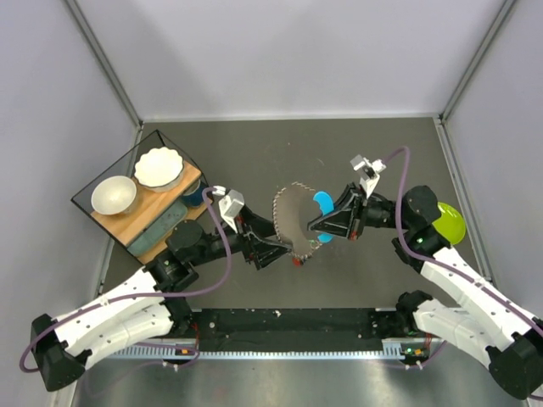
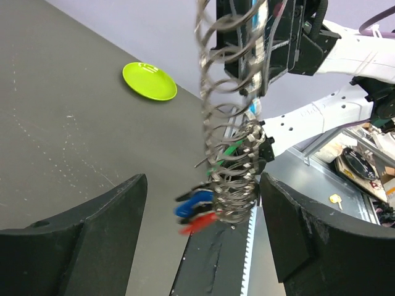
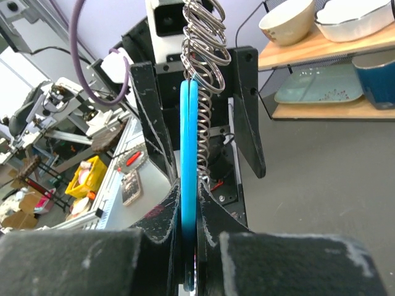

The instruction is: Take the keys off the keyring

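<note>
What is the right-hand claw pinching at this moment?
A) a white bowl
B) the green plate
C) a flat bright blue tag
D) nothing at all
C: in its own camera view the right claw is closed on both faces of the thin blue tag, beside the chain of metal rings.

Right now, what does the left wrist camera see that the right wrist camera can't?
Only the left wrist view: a lime-green plate lying on the table, and a blue key head dangling near the bottom of the rings. Only the right wrist view: a wooden shelf carrying two bowls. Both: a cyan tag pinched between the right fingers, plus the long stack of silver split rings hanging in mid-air.
</note>
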Available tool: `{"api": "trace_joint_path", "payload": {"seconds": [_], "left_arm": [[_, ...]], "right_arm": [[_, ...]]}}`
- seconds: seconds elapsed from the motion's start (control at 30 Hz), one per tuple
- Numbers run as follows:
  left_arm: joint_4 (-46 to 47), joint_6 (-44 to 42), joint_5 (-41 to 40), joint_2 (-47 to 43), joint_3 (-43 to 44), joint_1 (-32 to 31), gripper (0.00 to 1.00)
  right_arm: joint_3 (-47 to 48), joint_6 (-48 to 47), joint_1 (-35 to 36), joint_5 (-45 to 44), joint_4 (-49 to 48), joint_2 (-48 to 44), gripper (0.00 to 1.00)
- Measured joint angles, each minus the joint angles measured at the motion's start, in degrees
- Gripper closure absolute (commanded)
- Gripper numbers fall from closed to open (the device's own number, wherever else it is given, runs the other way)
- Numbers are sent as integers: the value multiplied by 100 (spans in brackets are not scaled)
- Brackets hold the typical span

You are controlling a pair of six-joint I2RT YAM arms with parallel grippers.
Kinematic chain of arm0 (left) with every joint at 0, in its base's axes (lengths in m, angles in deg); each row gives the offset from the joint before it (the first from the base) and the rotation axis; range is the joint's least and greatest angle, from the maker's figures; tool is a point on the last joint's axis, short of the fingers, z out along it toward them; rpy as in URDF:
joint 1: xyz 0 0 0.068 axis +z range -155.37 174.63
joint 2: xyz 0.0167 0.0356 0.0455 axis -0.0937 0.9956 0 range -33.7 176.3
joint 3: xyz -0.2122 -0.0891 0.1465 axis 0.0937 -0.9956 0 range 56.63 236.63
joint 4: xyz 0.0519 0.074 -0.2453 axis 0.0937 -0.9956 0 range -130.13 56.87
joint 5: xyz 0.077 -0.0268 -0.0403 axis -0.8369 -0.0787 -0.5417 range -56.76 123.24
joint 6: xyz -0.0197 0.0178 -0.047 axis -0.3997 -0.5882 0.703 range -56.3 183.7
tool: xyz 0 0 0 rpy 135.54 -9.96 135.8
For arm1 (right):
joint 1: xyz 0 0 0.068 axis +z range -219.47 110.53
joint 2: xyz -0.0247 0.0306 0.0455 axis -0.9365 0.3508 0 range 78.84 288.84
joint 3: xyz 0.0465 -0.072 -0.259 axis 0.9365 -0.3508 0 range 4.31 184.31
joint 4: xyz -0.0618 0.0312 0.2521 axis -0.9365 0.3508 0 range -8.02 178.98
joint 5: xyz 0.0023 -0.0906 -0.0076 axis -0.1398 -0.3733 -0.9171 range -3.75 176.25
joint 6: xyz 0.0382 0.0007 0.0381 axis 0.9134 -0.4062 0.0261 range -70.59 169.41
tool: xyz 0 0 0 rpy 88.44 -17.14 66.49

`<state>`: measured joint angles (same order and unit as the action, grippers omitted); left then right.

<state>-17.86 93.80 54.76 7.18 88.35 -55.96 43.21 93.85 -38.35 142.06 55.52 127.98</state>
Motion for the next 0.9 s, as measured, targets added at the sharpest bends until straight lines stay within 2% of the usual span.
{"api": "trace_joint_path", "payload": {"seconds": [0.27, 0.3, 0.33, 0.4, 0.43, 0.47, 0.6, 0.63, 0.7, 0.9], "left_arm": [[160, 144, 17, 61, 55, 0, 39], [188, 173, 24, 68, 55, 0, 44], [232, 199, 42, 98, 55, 0, 60], [332, 313, 94, 201, 57, 0, 84], [365, 358, 129, 256, 61, 0, 100], [385, 380, 203, 332, 76, 2, 100], [385, 509, 225, 444, 118, 68, 100], [363, 476, 225, 470, 120, 61, 100], [205, 400, 166, 501, 118, 50, 100], [-426, 39, -350, 498, 131, 33, 100]], "right_arm": [[-129, -203, 118, -46, 72, 125, 100], [-153, -219, 140, -48, 79, 136, 100], [-181, -232, 149, -57, 81, 153, 100], [-197, -247, 173, -59, 83, 203, 100], [-205, -251, 175, -68, 85, 229, 100], [-208, -297, 179, -70, 114, 247, 98], [-210, -527, 162, -262, 293, 225, 66], [-203, -555, 173, -398, 426, 208, 62], [-192, -614, 199, -754, 841, 127, 57], [-160, -951, 205, -2201, 2168, -662, 53]]}}
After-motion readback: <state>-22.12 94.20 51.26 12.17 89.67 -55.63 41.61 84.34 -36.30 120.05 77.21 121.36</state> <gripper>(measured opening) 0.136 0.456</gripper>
